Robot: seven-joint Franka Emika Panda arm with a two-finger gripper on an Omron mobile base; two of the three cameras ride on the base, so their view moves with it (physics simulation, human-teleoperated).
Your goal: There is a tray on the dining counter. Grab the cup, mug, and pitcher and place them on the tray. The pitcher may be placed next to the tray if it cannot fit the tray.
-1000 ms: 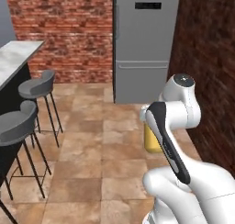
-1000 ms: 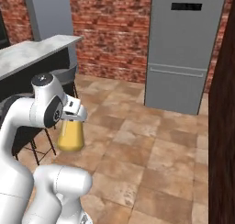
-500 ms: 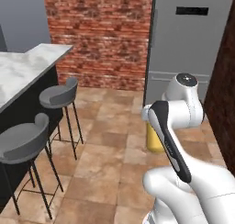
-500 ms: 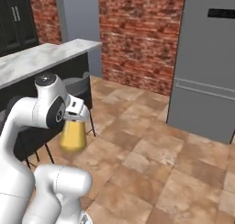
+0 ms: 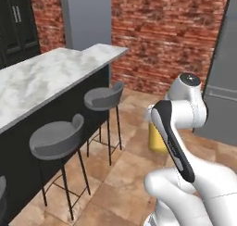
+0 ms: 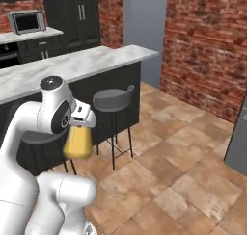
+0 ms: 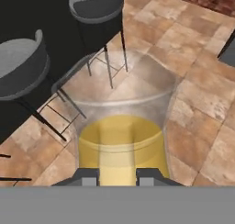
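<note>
Base swung toward dining counter point(image 5: 51, 77); gripper point(image 7: 117, 176) grips pitcher point(image 6: 78, 142).

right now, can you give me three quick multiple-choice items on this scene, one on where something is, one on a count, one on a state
1. Where is the pitcher?
A. standing on the dining counter
B. hanging under the gripper above the floor
C. lying on a stool

2. How many stools show along the dining counter in the hand view?
A. two
B. four
C. none

3. What state is the gripper in?
A. wide open, holding nothing
B. shut on the pitcher
C. shut on a stool leg

Answers:
1. B, the right base view shows the amber pitcher just below the hand, over the tiled floor.
2. A, two round grey stools stand by the dark base.
3. B, the hand view shows the fingertips at the pitcher's handle, with its clear wall and yellow inside between and beyond them.
</note>
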